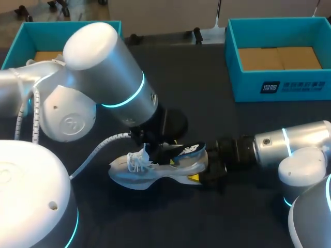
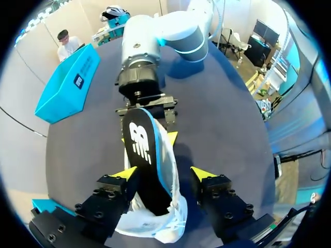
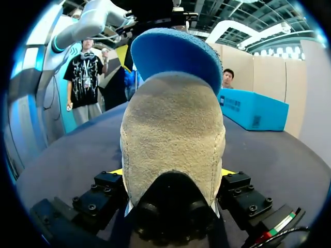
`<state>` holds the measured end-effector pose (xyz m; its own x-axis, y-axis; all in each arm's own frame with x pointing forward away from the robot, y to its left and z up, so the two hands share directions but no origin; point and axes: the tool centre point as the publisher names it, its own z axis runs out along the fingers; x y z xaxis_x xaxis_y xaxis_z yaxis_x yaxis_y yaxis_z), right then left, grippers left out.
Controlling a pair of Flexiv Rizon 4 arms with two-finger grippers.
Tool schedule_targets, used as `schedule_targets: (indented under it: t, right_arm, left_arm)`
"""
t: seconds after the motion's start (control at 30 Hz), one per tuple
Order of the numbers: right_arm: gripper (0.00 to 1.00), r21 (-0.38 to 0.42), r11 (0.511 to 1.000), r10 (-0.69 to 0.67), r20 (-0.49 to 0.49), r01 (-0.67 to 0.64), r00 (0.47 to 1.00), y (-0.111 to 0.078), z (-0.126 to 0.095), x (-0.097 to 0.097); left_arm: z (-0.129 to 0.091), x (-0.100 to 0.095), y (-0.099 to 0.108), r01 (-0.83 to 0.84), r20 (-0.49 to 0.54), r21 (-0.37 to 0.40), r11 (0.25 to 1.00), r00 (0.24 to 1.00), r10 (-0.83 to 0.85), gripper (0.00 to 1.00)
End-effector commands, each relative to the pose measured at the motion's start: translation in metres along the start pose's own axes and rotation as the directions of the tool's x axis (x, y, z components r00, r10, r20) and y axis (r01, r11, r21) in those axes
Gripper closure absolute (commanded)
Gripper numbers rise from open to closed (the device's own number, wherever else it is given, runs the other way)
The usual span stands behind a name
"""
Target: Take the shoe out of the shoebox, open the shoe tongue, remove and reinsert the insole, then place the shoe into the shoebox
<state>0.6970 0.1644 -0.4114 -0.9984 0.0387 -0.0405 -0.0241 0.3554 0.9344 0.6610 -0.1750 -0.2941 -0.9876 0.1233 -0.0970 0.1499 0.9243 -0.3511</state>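
Observation:
A white and grey shoe (image 1: 155, 168) stands upright on the dark table, toe toward my left arm. Its heel (image 3: 173, 139) sits between the fingers of my right gripper (image 1: 201, 173), which is shut on it from both sides. A black-topped, blue-edged insole (image 2: 142, 150) sticks out of the shoe's opening, rising past the heel (image 3: 176, 51). My left gripper (image 2: 164, 173) hangs over the shoe's opening (image 2: 165, 217) with its yellow tips spread on either side of the insole, open and not pinching it. In the head view my left wrist hides its fingers.
One teal shoebox (image 1: 279, 85) with a brown floor stands at the back right, and a second teal box (image 1: 31, 31) at the back left behind my left arm. Bare dark tabletop lies around the shoe.

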Motion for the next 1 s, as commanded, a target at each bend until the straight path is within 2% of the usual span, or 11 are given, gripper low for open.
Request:
schedule_targets:
  t: [0.03,0.13,0.23,0.4,0.73,0.83,0.87,1.0]
  right_arm:
    - [1.0,0.006,1.0,0.0,0.002,0.0,1.0,0.002,0.001,0.001]
    - [1.0,0.006,1.0,0.0,0.002,0.0,1.0,0.002,0.001,0.001]
    - [1.0,0.006,1.0,0.0,0.002,0.0,1.0,0.002,0.001,0.001]
    - [1.0,0.006,1.0,0.0,0.002,0.0,1.0,0.002,0.001,0.001]
    - [1.0,0.006,1.0,0.0,0.002,0.0,1.0,0.002,0.001,0.001]
    - [1.0,0.006,1.0,0.0,0.002,0.0,1.0,0.002,0.001,0.001]
    - [1.0,0.006,1.0,0.0,0.002,0.0,1.0,0.002,0.001,0.001]
    - [1.0,0.006,1.0,0.0,0.002,0.0,1.0,0.002,0.001,0.001]
  left_arm:
    - [0.012,-0.003,-0.003,0.012,0.021,-0.023,1.0,1.0,-0.012,0.32]
    - [0.017,-0.004,-0.005,0.014,0.027,-0.028,1.0,1.0,-0.013,0.31]
    - [0.021,-0.005,-0.005,0.012,0.031,-0.03,0.999,0.999,-0.011,0.35]
    - [0.032,-0.009,-0.006,0.022,0.039,-0.047,0.999,0.999,-0.02,0.5]
    - [0.044,-0.013,-0.008,0.043,0.053,-0.072,0.996,0.998,-0.039,0.55]
    - [0.044,-0.013,-0.008,0.05,0.064,-0.071,0.996,0.997,-0.046,0.77]
    - [0.043,-0.014,-0.008,0.052,0.066,-0.07,0.996,0.997,-0.048,1.0]
    - [0.04,-0.015,-0.009,0.062,0.079,-0.061,0.996,0.995,-0.057,1.0]
